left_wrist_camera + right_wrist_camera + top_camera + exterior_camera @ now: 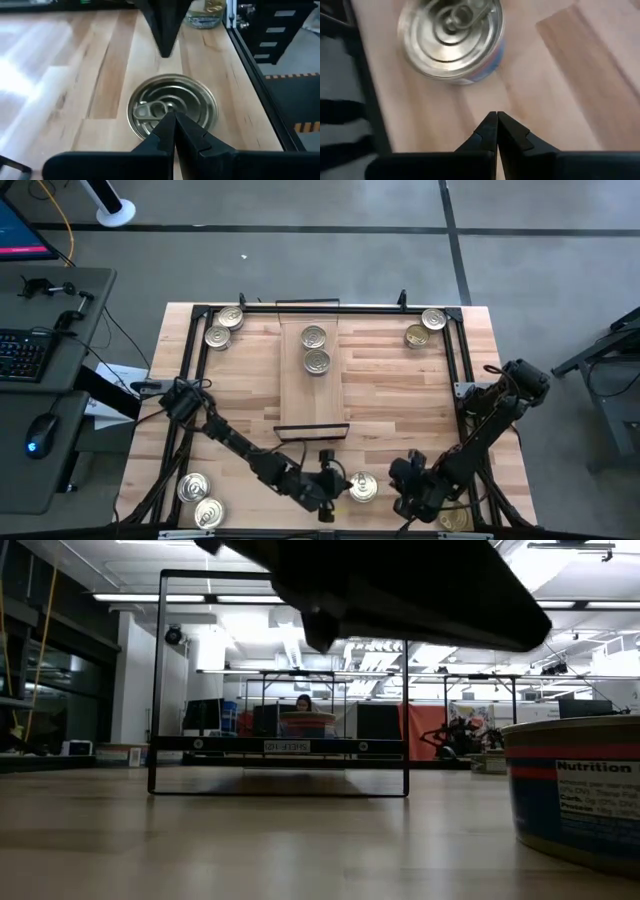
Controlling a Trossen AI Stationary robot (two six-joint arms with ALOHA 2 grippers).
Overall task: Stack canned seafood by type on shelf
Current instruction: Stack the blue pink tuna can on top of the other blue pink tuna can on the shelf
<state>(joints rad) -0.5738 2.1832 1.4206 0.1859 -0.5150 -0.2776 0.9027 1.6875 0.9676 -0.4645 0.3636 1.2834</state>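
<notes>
A round tin of canned seafood with a silver pull-tab lid stands on the tabletop near the front edge, between my two grippers. My left gripper is shut, its tips over the lid. My right gripper is shut too and points steeply down just right of this tin, clear of it. The shelf lies in the table's middle. Two tins rest on its far half. My left gripper's shut tips come slanting down from the table's left over the left edge of the tin's lid. Whether they touch the lid, I cannot tell.
More tins stand in pairs at the far left, far right and near left. One sits at the near right, under my right arm. A black frame runs round the tabletop. A person sits beyond the table.
</notes>
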